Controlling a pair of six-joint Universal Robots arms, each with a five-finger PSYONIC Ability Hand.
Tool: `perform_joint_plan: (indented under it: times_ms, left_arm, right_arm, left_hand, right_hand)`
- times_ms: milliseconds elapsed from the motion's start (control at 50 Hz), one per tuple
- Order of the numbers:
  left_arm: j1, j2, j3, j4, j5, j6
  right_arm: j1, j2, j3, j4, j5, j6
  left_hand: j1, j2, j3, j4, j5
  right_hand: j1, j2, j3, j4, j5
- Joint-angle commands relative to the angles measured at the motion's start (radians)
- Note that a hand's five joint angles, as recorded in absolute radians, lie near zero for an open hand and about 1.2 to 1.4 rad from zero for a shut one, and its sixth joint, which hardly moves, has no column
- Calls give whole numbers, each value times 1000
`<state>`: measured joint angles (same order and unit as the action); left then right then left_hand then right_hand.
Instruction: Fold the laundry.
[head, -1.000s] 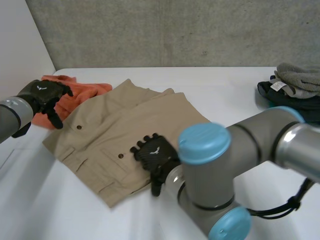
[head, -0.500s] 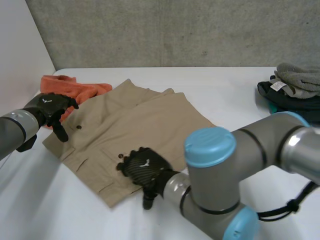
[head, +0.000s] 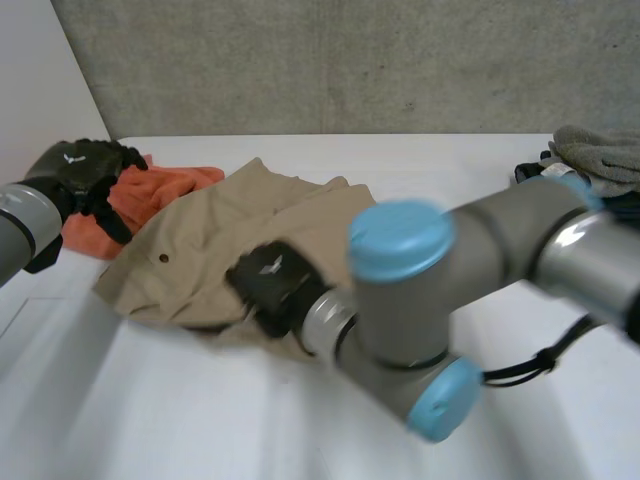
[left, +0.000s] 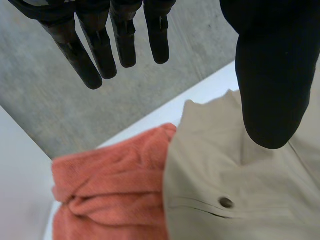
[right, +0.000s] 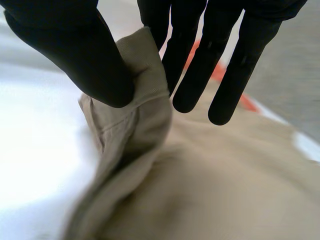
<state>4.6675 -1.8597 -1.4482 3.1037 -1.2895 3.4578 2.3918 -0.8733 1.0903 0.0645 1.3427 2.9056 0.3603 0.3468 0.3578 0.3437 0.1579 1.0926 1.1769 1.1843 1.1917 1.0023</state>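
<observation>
A grey concrete wall (head: 350, 60) is running behind the white worktop (head: 460, 170), and a plain white wall (head: 40, 80) is standing along the worktop's left side.

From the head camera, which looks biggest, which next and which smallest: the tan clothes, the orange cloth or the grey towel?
1. Tan garment
2. Orange cloth, partly hidden
3. Grey towel, farther off and cut by the view's edge, so the last two are unsure.
</observation>
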Motion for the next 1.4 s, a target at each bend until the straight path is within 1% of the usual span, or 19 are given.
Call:
perform_joint_plan:
  times_ms: [20, 40, 80, 140, 180, 240, 320, 420, 540, 600, 780, 900, 980, 1040, 1100, 1200, 1300, 1360, 1400]
  left_arm:
    - [-4, 62, 20, 1, 1, 0]
    - [-10, 68, 19, 0, 1, 1]
    - [-23, 70, 17, -4, -1, 4]
    - [-52, 68, 5, -7, 2, 6]
    - [-73, 65, -12, -5, 7, 7]
    - [-104, 54, -32, 1, 18, 24]
    - [-139, 13, -52, 9, 41, 61]
    - [-197, -64, -49, 16, 67, 119]
    - [-243, -163, -2, 94, 29, 153]
    - [-263, -220, 22, 89, 9, 184]
    - [-248, -283, 45, 42, 15, 291]
    - [-219, -257, 32, -59, 42, 340]
    - [-175, -207, -23, -122, 102, 353]
    - [-159, -181, -66, -123, 150, 374]
    - [-155, -185, -96, -119, 171, 403]
    - [-151, -226, -113, -99, 156, 440]
    - [-161, -275, -101, -60, 151, 445]
    - [-185, -305, -84, -42, 147, 439]
    - [-207, -322, -70, -39, 138, 429]
  right_arm:
    - [-219, -246, 152, 15, 44, 37]
    - [-268, -274, 183, 18, 39, 27]
    - [-312, -294, 215, 31, 24, 18]
    - [-376, -319, 287, 72, -40, -2]
    - [-414, -329, 339, 92, -108, -29]
    - [-471, -337, 391, 97, -151, -65]
    - [-528, -348, 437, 84, -134, -77]
    - [-513, -334, 453, 49, -119, -48]
    - [-473, -329, 459, 40, -112, -32]
    - [-467, -325, 451, 40, -105, -37]
    - [-470, -320, 453, 37, -82, -45]
    - [-477, -325, 465, 38, -83, -89]
    - [-474, -317, 467, 37, -85, -118]
    - [-471, -309, 467, 37, -85, -124]
    - [-467, -302, 464, 35, -85, -128]
    - [-465, -296, 462, 32, -83, -129]
    - [-462, -294, 468, 21, -76, -126]
    - [-461, -297, 473, 17, -62, -128]
    - [-462, -299, 474, 12, -53, -125]
  left_hand:
    - [-9, 5, -6, 8, 19]
    - [-9, 5, -6, 8, 19]
    - [-9, 5, -6, 8, 19]
    - [-9, 5, -6, 8, 19]
    - [-15, -1, -12, 2, 13]
    - [-18, -4, -15, -1, 10]
    - [-38, -25, -36, -22, -10]
    - [-103, -89, -100, -86, -75]
    - [-123, -110, -121, -107, -95]
    - [-91, -78, -89, -75, -63]
    - [-82, -69, -80, -66, -54]
    - [-74, -60, -71, -57, -46]
    - [17, 31, 20, 34, 45]
    - [91, 104, 93, 107, 119]
    - [106, 119, 108, 122, 134]
    - [108, 122, 111, 125, 136]
    - [147, 160, 149, 163, 174]
    - [272, 286, 275, 289, 300]
    - [656, 669, 658, 672, 684]
  right_hand:
    - [304, 219, 212, 205, 219]
    - [304, 219, 212, 205, 219]
    - [304, 219, 212, 205, 219]
    - [304, 219, 212, 205, 219]
    - [304, 219, 212, 205, 219]
    - [304, 219, 212, 205, 219]
    - [304, 219, 212, 205, 219]
    - [304, 219, 212, 205, 219]
    - [304, 219, 212, 205, 219]
    - [304, 219, 212, 205, 219]
    - [304, 219, 212, 205, 219]
    - [304, 219, 212, 205, 219]
    - [304, 219, 212, 205, 219]
    - [304, 219, 212, 205, 219]
    - [304, 219, 212, 205, 219]
    - [304, 219, 212, 205, 219]
    - [304, 219, 212, 205, 219]
    - [304, 219, 212, 205, 219]
    - [304, 219, 212, 205, 219]
